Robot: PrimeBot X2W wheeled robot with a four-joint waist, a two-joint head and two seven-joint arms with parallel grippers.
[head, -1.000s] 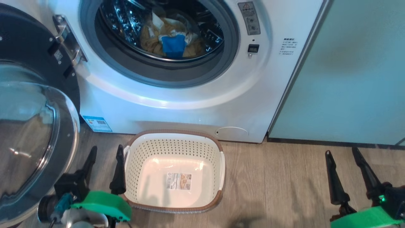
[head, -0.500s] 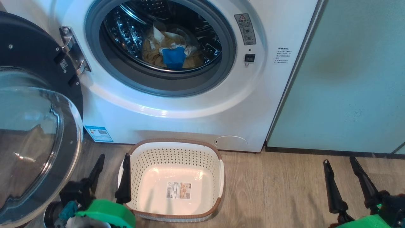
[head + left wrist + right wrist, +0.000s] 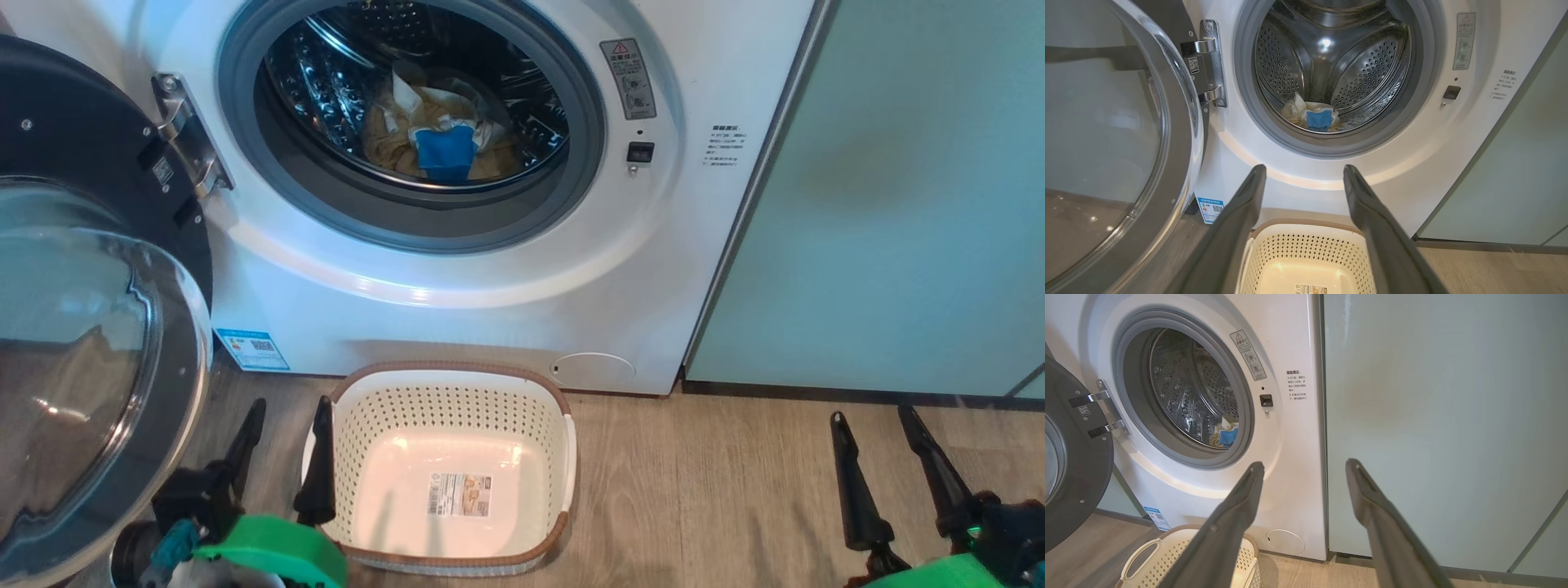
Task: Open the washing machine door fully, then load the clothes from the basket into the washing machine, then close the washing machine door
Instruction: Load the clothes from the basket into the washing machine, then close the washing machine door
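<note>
The white washing machine (image 3: 620, 269) stands with its round black door (image 3: 82, 343) swung wide to the left, glass bowl facing me. Pale-yellow clothes (image 3: 400, 135) with a blue piece (image 3: 445, 151) lie in the steel drum. The cream basket (image 3: 351, 457) sits on the floor before the machine, holding nothing but a label. My left gripper (image 3: 290, 408) hangs open at the basket's left rim, beside the door's glass. My right gripper (image 3: 873, 418) is open over bare floor at the lower right. The left wrist view looks past open fingers (image 3: 1249, 192) into the drum with the clothes (image 3: 1312, 116).
A pale green cabinet panel (image 3: 898, 204) fills the right side next to the machine. Wood-look floor (image 3: 702, 490) lies between the basket and my right gripper. A blue sticker (image 3: 251, 349) and a round flap (image 3: 592, 369) sit low on the machine's front.
The whole head picture has shifted down a little, so the camera has tilted up. Both grippers stay open and the clothes, basket and door lie as before.
</note>
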